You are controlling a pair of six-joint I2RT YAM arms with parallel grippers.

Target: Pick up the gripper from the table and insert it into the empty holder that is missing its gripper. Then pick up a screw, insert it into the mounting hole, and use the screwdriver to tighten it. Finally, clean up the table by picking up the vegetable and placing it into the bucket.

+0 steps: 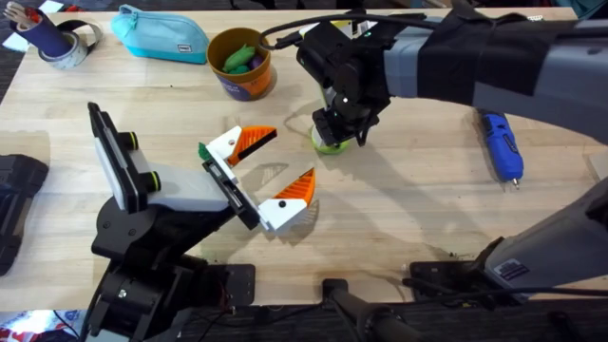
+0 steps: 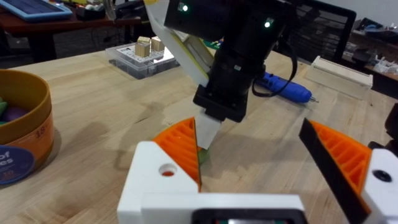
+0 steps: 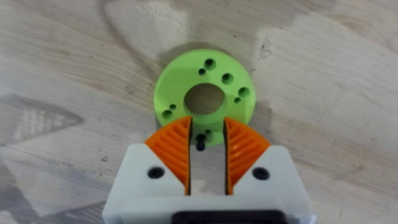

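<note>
Screw step: right pincer (image 3: pixel 207 148) part open, about to pinch a small black screw (image 3: pixel 201 144) over the round green holed disc (image 3: pixel 203 95); next, lift cleanly.

Left pincer (image 2: pixel 255 158) gapes, released.

I see a lime-green disc (image 3: pixel 202 102) with dark holes on the pale, plank-grained wooden surface (image 1: pixel 408 209). My right fingers (image 3: pixel 176 149): white, orange ribbed pads. Screwdriver (image 1: pixel 500 144) blue. Bucket (image 1: pixel 241 64): yellow rim, purple-orange outside. Pouch (image 1: pixel 160 34) teal.
</note>
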